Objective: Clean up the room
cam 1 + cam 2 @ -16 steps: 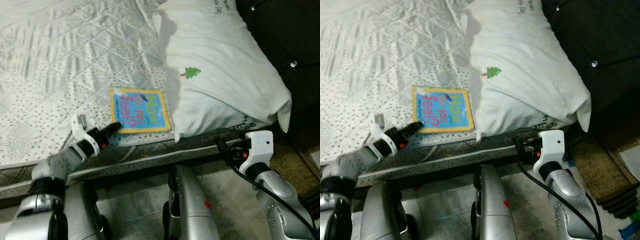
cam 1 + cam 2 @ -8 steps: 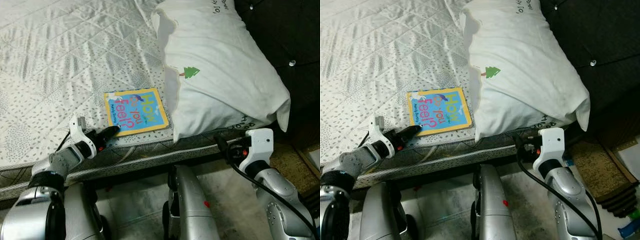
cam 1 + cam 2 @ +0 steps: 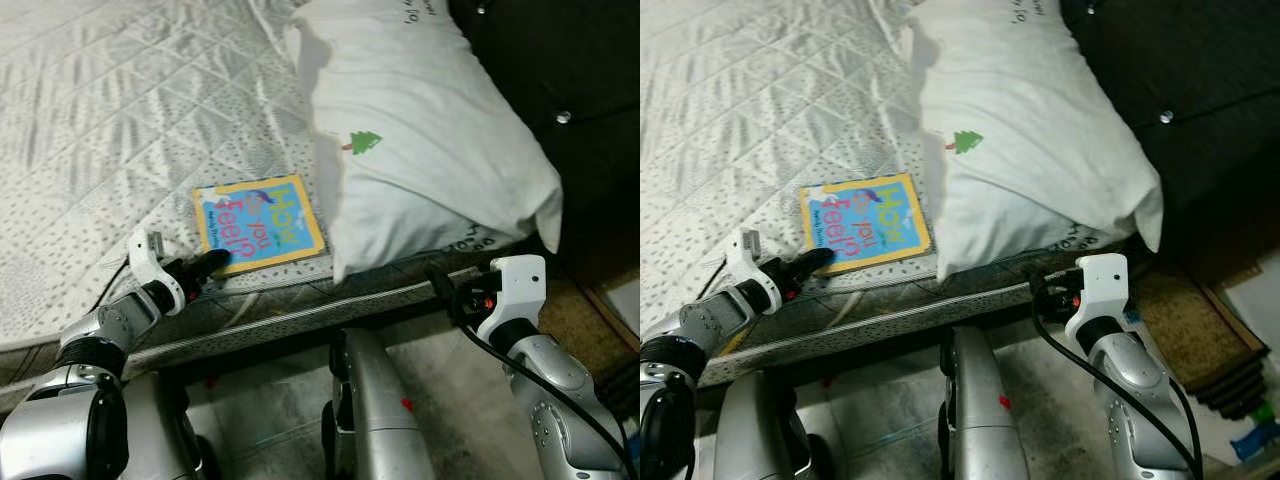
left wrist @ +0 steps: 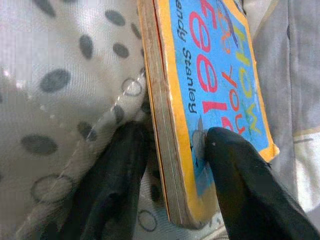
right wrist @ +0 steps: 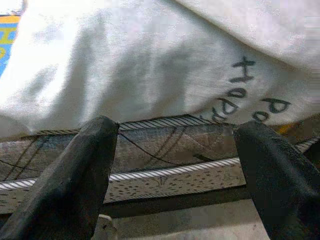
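Pillow (image 3: 420,150) close against book's (image 3: 258,224) right

Left end effector (image 3: 212,262) partly open; right end effector (image 5: 177,170) spread wide

head stereo: looks steeply down on bed (image 3: 120,110) edge, both eyes share book (image 3: 258,222) and pillow (image 3: 420,130) | left wrist: close on book | right wrist: close under pillow

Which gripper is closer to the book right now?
Left. The left gripper is open around the book at its near corner; the right gripper hangs open below the pillow, beside the mattress edge.
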### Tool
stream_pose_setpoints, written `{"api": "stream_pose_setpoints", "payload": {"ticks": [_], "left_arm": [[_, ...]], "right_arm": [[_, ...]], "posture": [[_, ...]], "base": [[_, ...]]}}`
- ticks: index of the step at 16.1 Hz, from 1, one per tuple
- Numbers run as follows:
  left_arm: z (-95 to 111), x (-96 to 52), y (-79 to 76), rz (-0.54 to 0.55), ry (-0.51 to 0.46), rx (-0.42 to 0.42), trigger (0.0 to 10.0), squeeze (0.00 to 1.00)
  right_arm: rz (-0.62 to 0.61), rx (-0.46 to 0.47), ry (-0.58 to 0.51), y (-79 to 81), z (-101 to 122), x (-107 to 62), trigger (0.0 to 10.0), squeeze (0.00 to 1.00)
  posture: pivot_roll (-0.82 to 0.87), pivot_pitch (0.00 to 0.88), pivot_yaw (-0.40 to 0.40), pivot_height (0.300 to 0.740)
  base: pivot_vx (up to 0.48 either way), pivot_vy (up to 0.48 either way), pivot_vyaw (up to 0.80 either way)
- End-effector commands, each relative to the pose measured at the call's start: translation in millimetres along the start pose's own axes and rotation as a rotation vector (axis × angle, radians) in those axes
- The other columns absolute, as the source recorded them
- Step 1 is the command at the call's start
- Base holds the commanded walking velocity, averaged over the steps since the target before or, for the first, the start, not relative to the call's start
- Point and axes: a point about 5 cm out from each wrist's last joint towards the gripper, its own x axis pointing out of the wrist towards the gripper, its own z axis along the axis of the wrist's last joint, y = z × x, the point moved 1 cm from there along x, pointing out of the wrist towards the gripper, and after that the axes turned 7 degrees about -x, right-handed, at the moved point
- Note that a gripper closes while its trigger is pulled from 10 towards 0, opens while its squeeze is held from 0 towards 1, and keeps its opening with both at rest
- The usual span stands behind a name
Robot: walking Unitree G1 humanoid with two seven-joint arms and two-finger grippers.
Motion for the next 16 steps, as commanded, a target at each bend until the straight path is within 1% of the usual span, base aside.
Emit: {"api": "stream_pose_setpoints", "payload": {"ticks": [1,4,6,9,11,12,14,16], "left_arm": [[17.5,-18.2,22.9,0.154,-0.082,0.042,10.0,1.00],[14.5,-20.5,25.7,0.157,-0.085,0.078,10.0,1.00],[13.3,-25.5,30.2,0.162,-0.101,0.073,10.0,1.00],[6.1,-40.7,42.5,0.176,-0.112,0.055,10.0,1.00],[1.3,-54.3,50.8,0.193,-0.126,0.041,10.0,1.00],[-0.4,-64.1,52.8,0.200,-0.142,0.038,10.0,1.00],[-1.7,-81.6,52.5,0.215,-0.171,0.045,10.0,1.00],[-4.6,-98.0,47.9,0.228,-0.195,0.044,10.0,1.00]], "right_arm": [[-0.020,0.004,0.011,-3.9,-3.4,-1.5,10.0,0.00],[-0.018,0.011,0.002,-1.6,-3.1,3.1,10.0,0.00],[-0.014,0.018,-0.006,1.1,-2.8,7.4,10.0,0.00],[-0.011,0.032,-0.021,4.7,-2.3,14.8,10.0,0.00],[-0.010,0.042,-0.030,8.0,-2.9,19.7,10.0,0.00],[-0.010,0.047,-0.035,9.5,-3.7,21.2,10.0,0.00],[-0.011,0.053,-0.039,10.8,-5.1,23.4,10.0,0.00],[-0.014,0.058,-0.045,11.2,-6.7,26.0,10.0,0.00]], "posture": [[-0.20,0.255,-0.136,0.533],[-0.18,0.238,-0.129,0.533],[-0.17,0.225,-0.125,0.533],[-0.14,0.199,-0.112,0.533],[-0.12,0.184,-0.101,0.533],[-0.10,0.174,-0.093,0.533],[-0.08,0.165,-0.084,0.533],[-0.06,0.160,-0.077,0.533]], "base": [[0.000,0.000,0.00],[0.000,0.000,0.00],[0.000,0.000,0.00],[0.000,0.000,0.00],[0.000,0.000,0.00],[0.000,0.000,0.00],[0.000,0.000,0.00],[0.000,0.000,0.00]]}}
